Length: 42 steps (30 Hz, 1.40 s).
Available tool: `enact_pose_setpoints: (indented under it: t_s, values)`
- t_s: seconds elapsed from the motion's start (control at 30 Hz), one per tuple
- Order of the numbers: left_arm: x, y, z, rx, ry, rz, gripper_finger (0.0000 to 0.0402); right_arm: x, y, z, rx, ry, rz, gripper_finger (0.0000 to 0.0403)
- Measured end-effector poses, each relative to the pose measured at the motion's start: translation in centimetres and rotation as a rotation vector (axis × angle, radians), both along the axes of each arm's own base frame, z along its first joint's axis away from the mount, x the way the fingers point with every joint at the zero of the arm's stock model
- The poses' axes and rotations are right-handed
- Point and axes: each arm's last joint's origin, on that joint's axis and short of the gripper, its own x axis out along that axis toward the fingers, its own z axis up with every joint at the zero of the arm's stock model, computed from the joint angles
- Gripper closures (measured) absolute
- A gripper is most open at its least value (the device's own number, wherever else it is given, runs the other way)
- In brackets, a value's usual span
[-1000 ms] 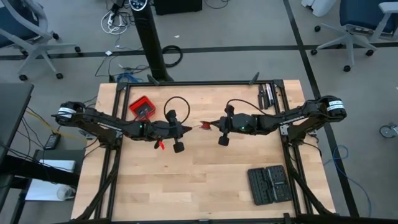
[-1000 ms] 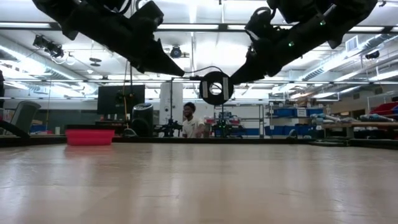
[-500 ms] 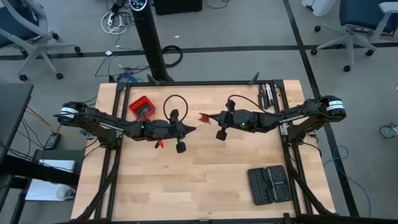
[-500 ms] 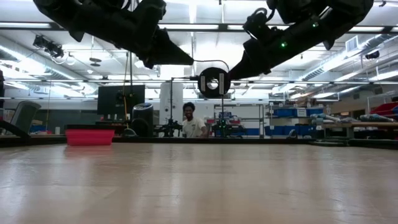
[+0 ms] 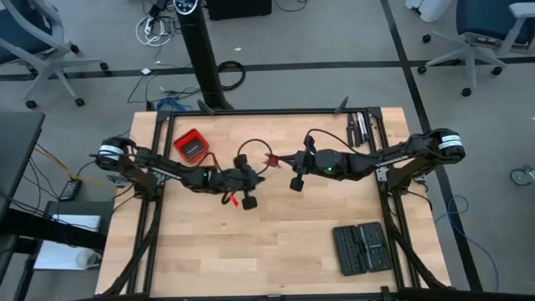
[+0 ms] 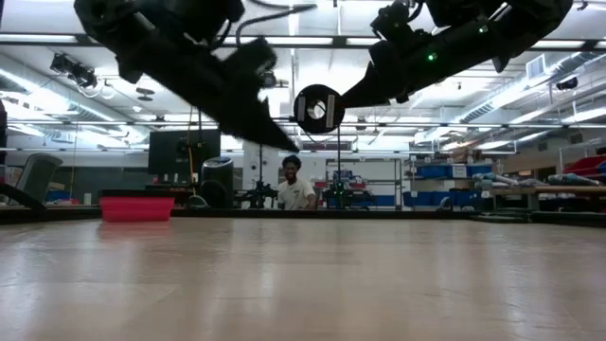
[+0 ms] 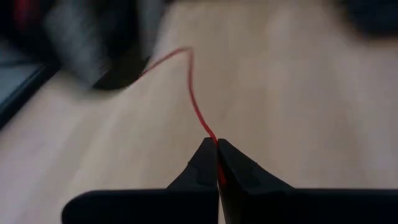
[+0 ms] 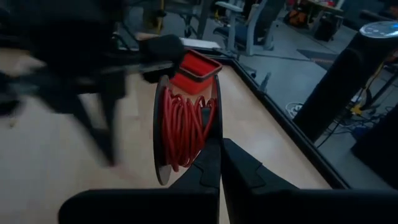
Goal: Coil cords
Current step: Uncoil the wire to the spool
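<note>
Meeting over the upper middle of the table (image 5: 276, 242), both arms are held above the wood. Left gripper (image 7: 217, 147): jaws pressed together, pinching the red wire (image 7: 194, 99), which runs away from the tips and curves off toward a blurred dark shape at the frame's upper left. Right gripper (image 8: 221, 149): jaws closed on the rim of a dark spool (image 8: 186, 127) wound with more of the red wire; in the low view the spool (image 6: 316, 107) hangs face-on at upper centre, well clear of the tabletop, between the two arms. High view: left gripper (image 5: 257, 178) and right gripper (image 5: 274, 160) sit close together, left one slightly lower in frame. Around them: red box (image 5: 191, 145) with black top at upper left of the table, near the left arm; black case (image 5: 360, 247) at lower right, well apart; dark tools (image 5: 359, 128) by the upper right edge. Person (image 6: 291, 185) visible in the room beyond, low view centre. Left arm blurred in the right wrist view, partly blocking sight of the box behind the spool.
</note>
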Motion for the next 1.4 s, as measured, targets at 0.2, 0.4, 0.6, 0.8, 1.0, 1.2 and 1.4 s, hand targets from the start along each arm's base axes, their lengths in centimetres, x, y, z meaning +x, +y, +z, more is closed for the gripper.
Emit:
enact_pose_setpoints:
  t_s: [0.2, 0.4, 0.6, 0.8, 1.0, 1.2, 1.4]
  values:
    - [-1.8, 0.6, -0.1, 0.104, 0.156, 0.161, 0.0401, -0.1, 0.5, -0.5, -0.009, 0.056, 0.019, 0.0403]
    - [-3.3, 0.7, 2.4, 0.112, 0.138, 0.143, 0.0401, -0.7, -0.2, -1.5, -0.034, 0.18, -0.054, 0.0403]
    - [-4.4, 0.3, 6.0, 0.034, -0.039, 0.055, 0.0401, -1.1, -1.2, -2.0, -0.081, 0.253, -0.155, 0.0403]
    - [-3.8, -0.6, 7.9, -0.054, -0.208, -0.169, 0.0401, -1.2, -2.4, -1.4, -0.116, 0.195, -0.325, 0.0403]
    - [-2.7, -0.8, 6.9, -0.001, -0.206, -0.226, 0.0401, -0.5, -2.3, 0.1, -0.082, 0.005, -0.33, 0.0403]
    - [-1.2, -0.9, 5.2, 0.078, -0.184, -0.239, 0.0401, -0.1, -2.4, 1.5, -0.018, -0.167, -0.212, 0.0403]
    - [-0.6, -0.5, 3.0, 0.156, -0.076, -0.112, 0.0401, 0.1, -2.1, 2.2, 0.017, -0.249, -0.135, 0.0403]
